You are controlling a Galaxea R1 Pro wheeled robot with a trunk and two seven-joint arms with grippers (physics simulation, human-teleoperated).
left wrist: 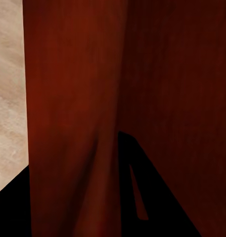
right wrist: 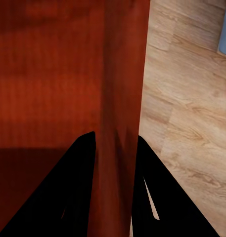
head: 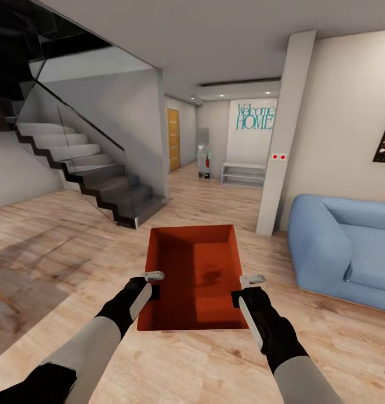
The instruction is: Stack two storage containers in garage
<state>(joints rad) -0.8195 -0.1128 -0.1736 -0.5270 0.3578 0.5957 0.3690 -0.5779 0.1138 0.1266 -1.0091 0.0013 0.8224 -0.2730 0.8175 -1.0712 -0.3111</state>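
One orange-red storage container (head: 193,275) hangs level in front of me above the light wood planks of the living room (head: 63,235), open side up and empty. My left gripper (head: 153,278) is shut on its left wall and my right gripper (head: 251,280) on its right wall. In the left wrist view the container's wall (left wrist: 73,98) runs between the dark fingers of the left gripper (left wrist: 75,155). In the right wrist view the right gripper (right wrist: 115,140) straddles the container's wall (right wrist: 120,74), one black finger on each side.
A blue sofa (head: 349,247) stands close on the right, with a white pillar (head: 285,134) just beyond it. A dark staircase (head: 86,168) rises on the left. Between them a hallway leads ahead to a yellow door (head: 173,139) and a white bench (head: 243,174).
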